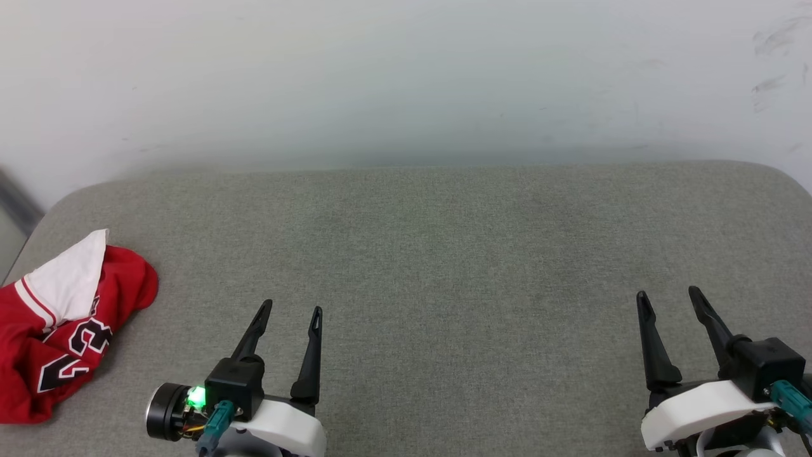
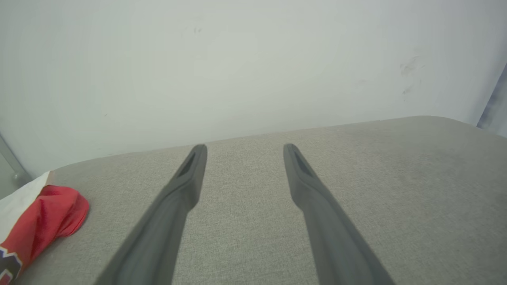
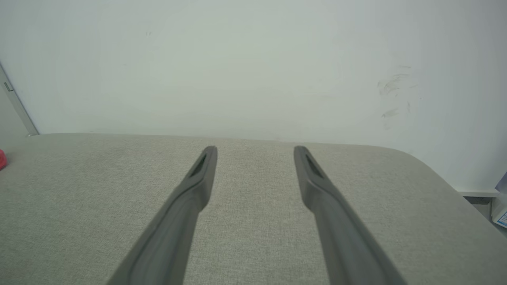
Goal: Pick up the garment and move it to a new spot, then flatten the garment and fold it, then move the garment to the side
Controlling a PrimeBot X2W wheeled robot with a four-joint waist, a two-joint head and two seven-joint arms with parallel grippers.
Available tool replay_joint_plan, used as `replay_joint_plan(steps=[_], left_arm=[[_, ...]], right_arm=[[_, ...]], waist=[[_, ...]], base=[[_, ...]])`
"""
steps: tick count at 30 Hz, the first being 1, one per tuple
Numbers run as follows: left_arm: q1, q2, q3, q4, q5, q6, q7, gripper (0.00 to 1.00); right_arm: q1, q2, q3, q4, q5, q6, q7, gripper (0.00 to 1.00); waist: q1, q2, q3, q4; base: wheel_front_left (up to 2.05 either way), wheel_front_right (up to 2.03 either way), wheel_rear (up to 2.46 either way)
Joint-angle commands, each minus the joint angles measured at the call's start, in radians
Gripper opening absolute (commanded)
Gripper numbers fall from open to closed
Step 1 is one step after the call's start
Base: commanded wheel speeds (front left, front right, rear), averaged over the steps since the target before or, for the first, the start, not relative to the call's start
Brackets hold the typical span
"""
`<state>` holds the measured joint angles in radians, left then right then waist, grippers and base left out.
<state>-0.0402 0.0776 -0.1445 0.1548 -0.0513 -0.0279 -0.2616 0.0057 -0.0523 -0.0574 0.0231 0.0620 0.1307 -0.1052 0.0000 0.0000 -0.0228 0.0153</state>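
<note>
Nearest to me, my left gripper (image 1: 292, 306) hangs over the near edge of the grey fabric-covered tabletop (image 1: 444, 266), left of its middle, its two dark fingers spread wide with nothing between them; a green light (image 1: 196, 397) glows on its wrist. My right gripper (image 1: 667, 292) hangs over the same near edge toward the right corner, its fingers spread just as wide and holding nothing. Both sets of fingers point toward the far edge, and in each wrist view bare cloth shows between them. The two are well apart from each other. To the left of my left gripper, apart from it, the garment (image 1: 70, 324) lies crumpled against the tabletop's left edge, close to the near-left corner; whether it spills over that edge I cannot tell. It is red, with black white-outlined numerals (image 1: 76, 352) facing up and a white sleeve (image 1: 66, 282) with a red stripe folded across its farther part. Behind the far edge stands a pale wall (image 1: 406, 76), scuffed with grey marks toward its right.
</note>
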Motion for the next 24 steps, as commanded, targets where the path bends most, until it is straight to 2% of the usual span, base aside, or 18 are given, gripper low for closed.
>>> replay_joint_plan(steps=[1,14,24], left_arm=[[-0.005,-0.004,0.006,0.004,-0.008,-0.005,-0.005,1.0],[-0.012,-0.015,0.025,0.015,-0.016,-0.014,-0.004,1.0],[-0.031,-0.018,0.05,0.017,-0.011,-0.007,-0.004,1.0]], right_arm=[[0.002,0.003,-0.003,0.003,0.007,0.0,-0.005,1.0],[-0.01,0.003,-0.004,0.023,0.023,0.0,-0.02,1.0],[-0.015,0.003,0.03,0.005,0.017,0.0,-0.016,1.0]], waist=[[0.0,0.0,0.0,0.0],[0.0,0.0,-0.002,0.018],[0.0,0.0,0.007,0.115]], base=[[0.0,0.0,0.0],[0.0,0.0,0.0],[0.0,0.0,0.0]])
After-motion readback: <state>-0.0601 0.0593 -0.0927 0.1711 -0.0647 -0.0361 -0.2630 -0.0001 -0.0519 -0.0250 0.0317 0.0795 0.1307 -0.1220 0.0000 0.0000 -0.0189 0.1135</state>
